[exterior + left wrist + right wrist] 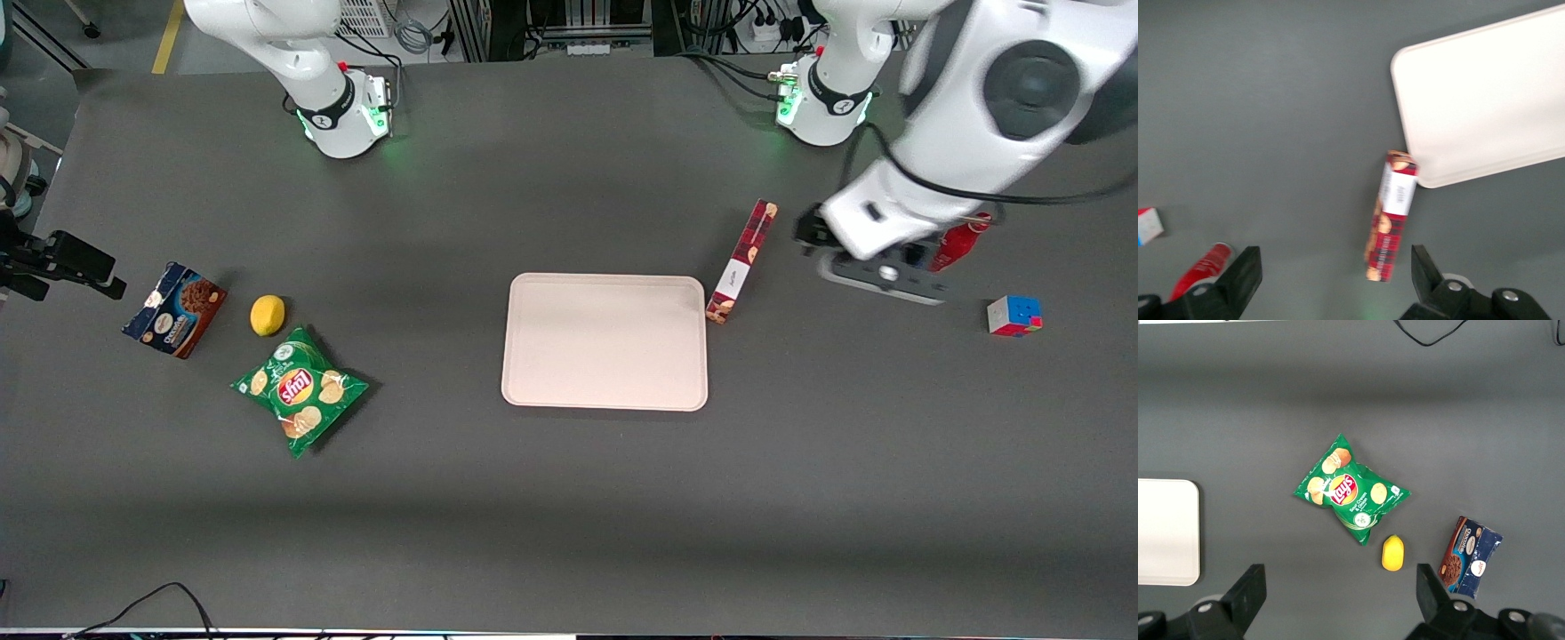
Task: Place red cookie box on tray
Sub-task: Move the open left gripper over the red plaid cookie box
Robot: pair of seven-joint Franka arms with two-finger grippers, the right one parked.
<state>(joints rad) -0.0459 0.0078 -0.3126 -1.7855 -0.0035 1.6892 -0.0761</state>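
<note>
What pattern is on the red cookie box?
Red-and-dark plaid with a white label, clearest in the left wrist view: red cookie box, beneath the open gripper.

A wide dark grey matte counter (569, 498) spreads under the pincer (876, 274), which hovers with fingers spread toward the working arm's end. Farther from the front camera than the pincer, off the counter's edge, are a grey floor (116, 36) with a yellow stripe (168, 36), a coiled grey cable (413, 36) and a metal rack (578, 18).

Red plaid cookie box (741, 261) lies flat on the table, touching the bare pink-beige tray's (605, 391) corner.
</note>
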